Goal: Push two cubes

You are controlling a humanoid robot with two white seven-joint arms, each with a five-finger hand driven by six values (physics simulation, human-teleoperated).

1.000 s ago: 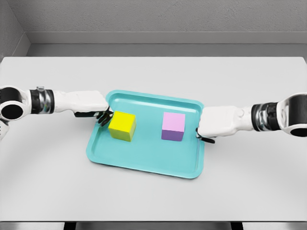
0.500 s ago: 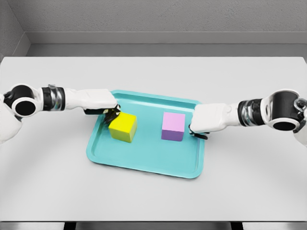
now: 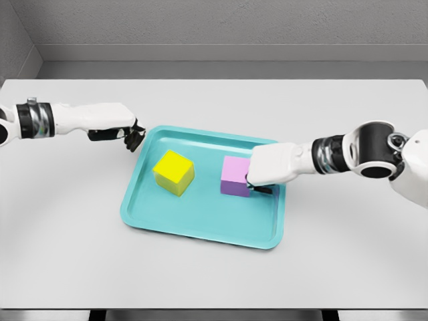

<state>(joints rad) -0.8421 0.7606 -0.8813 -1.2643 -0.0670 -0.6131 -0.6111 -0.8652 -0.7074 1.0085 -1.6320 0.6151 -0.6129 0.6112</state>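
A yellow cube [image 3: 174,172] sits in the left half of the teal tray [image 3: 200,227], turned a little off square. A pink cube [image 3: 235,176] stands in the right half. My right hand [image 3: 257,182] reaches in over the tray's right rim, its curled fingers pressed against the pink cube's right face. My left hand [image 3: 134,137] hovers outside the tray's back left corner, apart from the yellow cube, dark fingers curled and holding nothing.
The tray lies in the middle of a grey table [image 3: 80,254]. A grey wall [image 3: 214,27] runs behind the table's far edge.
My left hand has pulled back up and left, off the yellow cube, which shifted slightly right and rotated. My right hand moved left over the rim and reached the pink cube, nudging it left.
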